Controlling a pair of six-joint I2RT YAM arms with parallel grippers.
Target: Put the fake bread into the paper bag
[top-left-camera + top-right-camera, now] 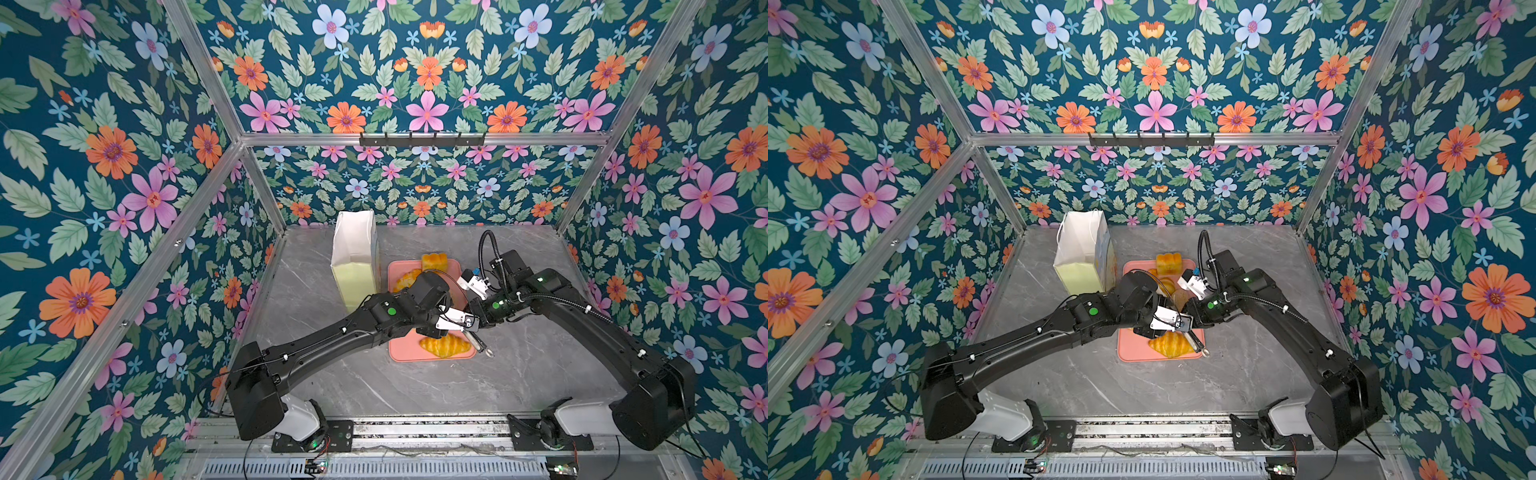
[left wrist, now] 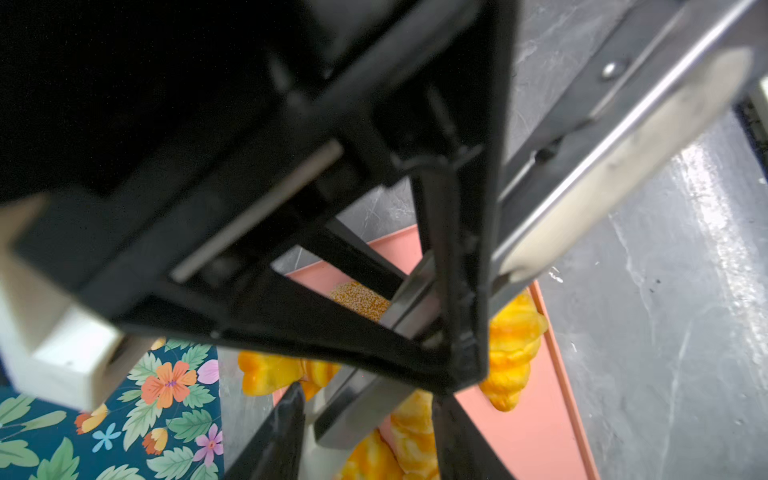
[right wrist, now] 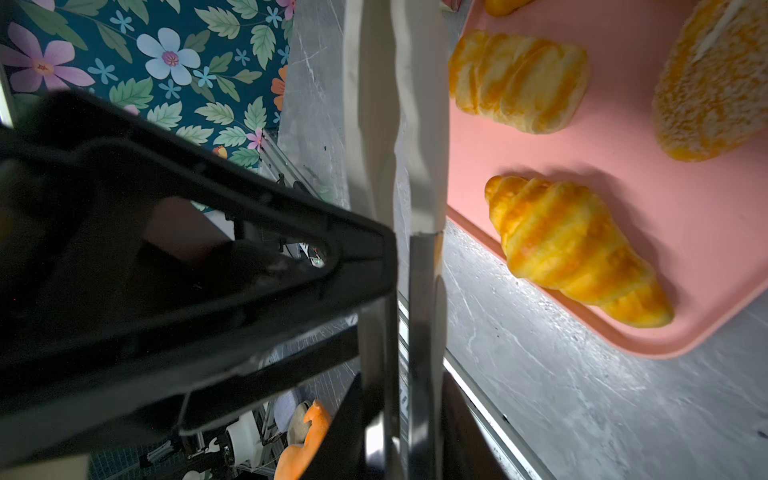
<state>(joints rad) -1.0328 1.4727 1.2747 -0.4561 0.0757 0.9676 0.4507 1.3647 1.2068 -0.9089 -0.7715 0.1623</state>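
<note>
A: Left pincer (image 1: 432,332): fingers apart, above the far edge of the croissant (image 1: 444,347) on the pink tray (image 1: 398,353)?

B: Confirmed. Right pincer (image 1: 487,351): closed, empty, just beside the croissant's right tip, off the tray edge. Paper bag (image 1: 353,286) stands upright, far-left of the tray.
</note>
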